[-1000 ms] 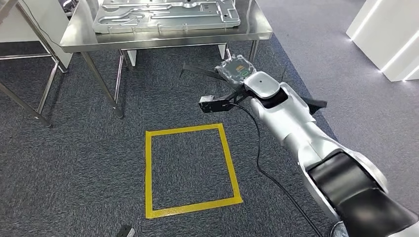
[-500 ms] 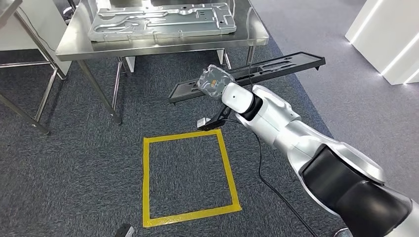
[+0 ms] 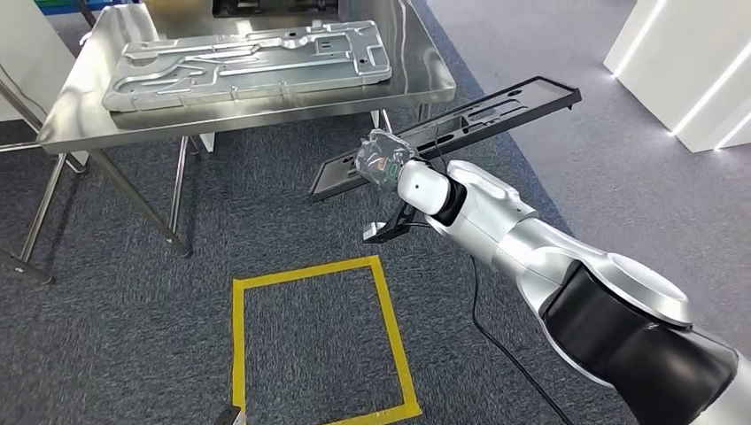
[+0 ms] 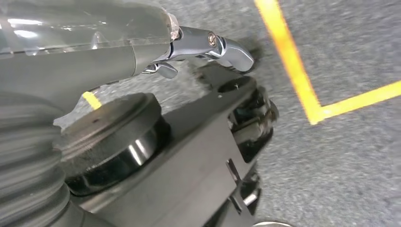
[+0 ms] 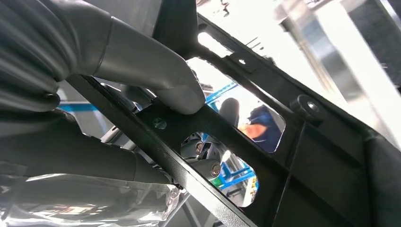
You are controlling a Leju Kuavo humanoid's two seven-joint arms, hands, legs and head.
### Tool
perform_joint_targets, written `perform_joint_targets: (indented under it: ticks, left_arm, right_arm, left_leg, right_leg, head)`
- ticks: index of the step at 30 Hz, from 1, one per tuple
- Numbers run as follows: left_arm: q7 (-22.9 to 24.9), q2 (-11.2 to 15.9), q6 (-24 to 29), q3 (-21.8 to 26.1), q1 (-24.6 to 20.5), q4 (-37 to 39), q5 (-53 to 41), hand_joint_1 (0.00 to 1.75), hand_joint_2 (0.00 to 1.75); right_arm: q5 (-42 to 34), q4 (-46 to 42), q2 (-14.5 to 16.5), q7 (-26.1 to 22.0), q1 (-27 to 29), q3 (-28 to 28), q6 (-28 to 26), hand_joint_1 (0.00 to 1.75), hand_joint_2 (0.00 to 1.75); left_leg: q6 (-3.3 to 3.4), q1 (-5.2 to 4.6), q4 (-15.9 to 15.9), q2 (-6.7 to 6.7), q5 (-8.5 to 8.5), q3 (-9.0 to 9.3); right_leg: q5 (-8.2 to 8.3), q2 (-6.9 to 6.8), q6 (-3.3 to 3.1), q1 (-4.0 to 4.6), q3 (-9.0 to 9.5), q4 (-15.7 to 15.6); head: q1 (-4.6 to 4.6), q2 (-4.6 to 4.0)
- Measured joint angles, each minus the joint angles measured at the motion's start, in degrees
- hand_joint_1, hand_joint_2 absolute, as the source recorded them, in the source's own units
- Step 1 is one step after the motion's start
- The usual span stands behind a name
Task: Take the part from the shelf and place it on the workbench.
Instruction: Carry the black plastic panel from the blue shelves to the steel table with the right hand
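Right hand (image 3: pixel 383 166): thumb and fingers (image 5: pixel 156 80) clamped on long black slotted plastic part (image 3: pixel 496 108) | part: held tilted in the air, near corner of steel tabletop (image 3: pixel 62 115) | tabletop load: large silver stamped metal panel (image 3: pixel 248 64) | left hand (image 4: pixel 94 42): finger state cannot be told | floor: yellow tape square (image 3: pixel 239 354)

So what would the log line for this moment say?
stage: carrying | right robot hand: holds black part | workbench: ahead, part not yet placed

Dark grey carpet floor (image 3: pixel 115 336) with a yellow tape square (image 3: pixel 314 341), a steel table (image 3: pixel 425 75) up top, white lit panels (image 3: pixel 682 66) off right.
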Motion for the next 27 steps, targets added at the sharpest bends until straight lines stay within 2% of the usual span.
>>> perform_joint_targets:
  ticks: [1,2,3,4,5,6,7,8,9,10,12,13,14,15,17,18,19,21,22,23,25,26,27]
  left_arm:
    - [0.05,0.04,0.00,0.02,0.10,0.01,0.00,0.00,1.75]
    - [0.12,0.09,-0.01,0.04,0.15,0.01,-0.03,0.00,1.75]
    - [0.18,0.13,-0.03,0.07,0.13,0.01,-0.04,0.00,1.75]
    - [0.24,0.14,-0.07,0.08,-0.05,0.01,-0.03,0.00,1.75]
    - [0.26,0.14,-0.14,0.09,-0.29,0.01,-0.02,0.00,1.75]
    - [0.25,0.17,-0.21,0.09,-0.47,0.00,0.02,0.00,1.75]
    - [0.24,0.23,-0.27,0.11,-0.60,0.00,0.05,0.00,1.75]
    - [0.23,0.28,-0.34,0.13,-0.62,0.00,0.06,0.00,1.75]
    - [0.22,0.33,-0.40,0.14,-0.57,0.00,0.09,0.00,1.75]
    - [0.22,0.34,-0.49,0.16,-0.53,0.00,0.13,0.00,1.75]
    - [0.20,0.23,-0.65,0.19,-0.19,0.01,0.25,0.00,1.75]
    - [0.19,0.16,-0.70,0.20,0.03,0.02,0.31,0.00,1.75]
    - [0.16,0.09,-0.72,0.22,0.23,0.02,0.38,0.00,1.75]
    - [0.13,0.04,-0.72,0.25,0.37,0.02,0.44,0.00,1.75]
    - [0.19,-0.01,-0.60,0.40,0.32,0.04,0.61,0.00,1.75]
    - [0.27,-0.01,-0.44,0.49,0.30,0.05,0.72,0.00,1.75]
    - [0.41,-0.02,-0.20,0.59,0.29,0.07,0.86,0.00,1.75]
    - [0.70,0.08,0.28,0.73,0.37,0.08,1.00,0.00,1.75]
    - [0.81,0.12,0.48,0.78,0.36,0.09,1.02,0.00,1.75]
    - [0.86,0.16,0.62,0.82,0.30,0.09,1.02,0.00,1.75]
    - [0.87,0.12,0.80,0.87,0.23,0.09,0.98,0.00,1.75]
    - [0.87,0.09,0.85,0.90,0.24,0.09,0.96,0.00,1.75]
    - [0.87,0.06,0.87,0.93,0.31,0.09,0.95,0.00,1.75]
  right_arm:
    - [-0.29,-0.02,-0.05,0.29,0.05,0.26,0.03,1.75,1.75]
    - [-0.82,-0.06,-0.09,0.72,0.10,0.44,0.16,1.75,1.75]
    - [-1.69,-0.10,-0.17,1.41,0.09,0.48,0.39,1.75,1.75]
    - [-2.88,-0.16,-0.16,2.35,-0.11,0.30,0.70,1.75,1.75]
    - [-4.22,-0.18,-0.19,3.25,-0.49,-0.19,1.06,1.75,1.75]
    - [-5.50,-0.12,-0.23,4.09,-1.05,-0.91,1.37,1.75,1.75]
    - [-6.50,-0.03,-0.23,4.75,-1.77,-1.73,1.59,1.75,1.75]
    - [-7.18,0.17,-0.23,5.20,-2.49,-2.54,1.73,1.75,1.75]
    - [-7.49,0.46,-0.22,5.54,-3.18,-3.26,1.77,1.75,1.75]
    - [-7.61,0.82,-0.16,5.83,-3.80,-3.87,1.76,1.75,1.75]
    - [-7.17,1.71,0.15,6.58,-4.78,-4.97,1.58,1.75,1.75]
    - [-6.59,2.18,0.43,7.09,-5.25,-5.34,1.38,1.75,1.75]
    - [-5.78,2.64,0.74,7.70,-5.71,-5.57,1.09,1.75,1.75]
    - [-4.86,3.12,1.02,8.31,-6.11,-5.63,0.77,1.75,1.75]
    - [-3.00,4.14,1.59,9.19,-6.71,-5.54,0.05,1.75,1.75]
    - [-2.28,4.57,1.89,9.30,-6.85,-5.50,-0.24,1.75,1.75]
    - [-1.80,4.91,2.46,9.17,-7.02,-5.48,-0.56,1.75,1.75]
    - [-1.38,5.47,3.72,8.61,-7.34,-5.48,-1.12,1.75,1.75]
    - [-1.17,5.76,4.39,8.39,-7.48,-5.47,-1.42,1.75,1.75]
    - [-0.88,6.10,4.86,8.23,-7.46,-5.45,-1.62,1.75,1.75]
    - [-0.26,6.85,5.61,7.84,-6.85,-5.29,-1.87,1.75,1.75]
    - [-0.02,7.30,5.86,7.63,-6.31,-5.16,-1.96,1.75,1.75]
    - [0.12,7.73,6.11,7.45,-5.73,-4.98,-2.07,1.75,1.75]
  left_leg:
    - [0.58,-0.39,-2.66,-0.34,5.14,0.29]
    - [1.04,-0.87,-4.51,-0.63,9.51,0.73]
    - [1.40,-1.27,-5.42,-0.84,11.82,1.39]
    - [1.65,-1.55,-5.59,-0.84,11.28,2.29]
    - [1.97,-1.68,-5.98,-0.75,10.53,3.21]
    - [2.33,-1.61,-6.42,-0.69,9.72,4.29]
    - [2.56,-1.51,-6.80,-0.60,8.92,5.44]
    - [2.68,-1.34,-7.15,-0.53,7.99,6.64]
    - [2.72,-1.20,-7.32,-0.52,6.96,7.89]
    - [2.65,-1.00,-7.41,-0.55,5.82,9.28]
    - [2.31,-0.48,-7.47,-0.81,3.25,12.53]
    - [2.03,-0.17,-7.48,-0.94,1.85,14.31]
    - [1.73,0.11,-7.52,-1.01,0.45,16.03]
    - [1.39,0.28,-7.60,-1.05,-0.84,17.57]
    - [0.73,0.27,-7.98,-1.16,-3.29,20.46]
    - [0.27,0.16,-8.01,-1.23,-3.83,21.83]
    - [-0.12,0.08,-7.29,-1.26,-3.52,22.49]
    - [-0.80,0.17,-3.43,-1.07,-1.53,21.41]
    - [-1.01,0.25,-0.68,-0.93,-1.02,19.68]
    - [-1.30,0.33,1.94,-0.79,-1.84,17.86]
    - [-1.82,0.38,6.03,-0.62,-6.27,14.28]
    - [-1.94,0.39,7.01,-0.57,-8.52,12.78]
    - [-1.89,0.40,6.86,-0.53,-9.59,11.78]
  right_leg:
    - [-1.20,0.34,0.15,0.09,1.26,-0.07]
    - [-2.23,0.63,0.39,0.00,2.38,-0.28]
    - [-2.64,0.87,0.74,-0.19,3.17,-0.09]
    - [-2.26,1.06,1.15,-0.39,3.22,0.87]
    - [-0.91,0.83,1.45,-0.62,2.21,3.43]
    - [1.05,0.43,1.78,-0.75,0.08,7.34]
    - [2.61,-0.03,2.13,-0.87,-2.90,11.72]
    - [3.14,-0.52,2.51,-1.05,-6.15,15.71]
    - [2.15,-0.83,2.92,-1.20,-9.10,18.27]
    - [-0.22,-0.97,3.29,-1.38,-11.68,19.50]
    - [-5.58,-1.12,3.82,-1.71,-15.53,18.47]
    - [-6.53,-1.22,4.01,-1.83,-16.78,16.38]
    - [-4.95,-1.37,4.19,-1.94,-17.56,13.30]
    - [-0.06,-1.63,4.35,-2.04,-17.88,9.31]
    - [10.72,-2.39,4.12,-2.05,-17.57,2.82]
    - [14.24,-2.44,3.72,-1.97,-17.00,1.14]
    - [14.91,-2.37,3.16,-1.92,-16.35,0.72]
    - [14.58,-1.81,1.97,-2.04,-15.07,0.50]
    - [14.19,-1.74,1.45,-2.13,-14.71,0.41]
    - [13.95,-1.59,1.04,-2.13,-14.43,0.34]
    - [13.12,-1.29,0.59,-1.96,-13.93,0.33]
    - [12.70,-1.13,0.51,-1.88,-13.60,0.35]
    - [12.27,-1.03,0.47,-1.78,-13.23,0.38]
  head:
    - [0.00,0.00]
    - [0.00,0.00]
    - [0.00,0.00]
    - [-0.03,0.00]
    - [-0.03,0.00]
    - [-0.04,0.00]
    - [-0.04,0.00]
    - [-0.02,0.00]
    - [-0.02,0.00]
    - [-0.01,0.00]
    - [-0.01,0.00]
    - [-0.01,0.00]
    - [-0.01,0.00]
    - [-0.01,0.00]
    - [-0.02,0.00]
    - [-0.01,0.00]
    - [-0.01,0.00]
    - [-0.01,0.00]
    - [-0.03,0.00]
    - [-0.05,0.00]
    - [-0.06,0.00]
    - [-0.05,0.00]
    - [-0.05,0.00]
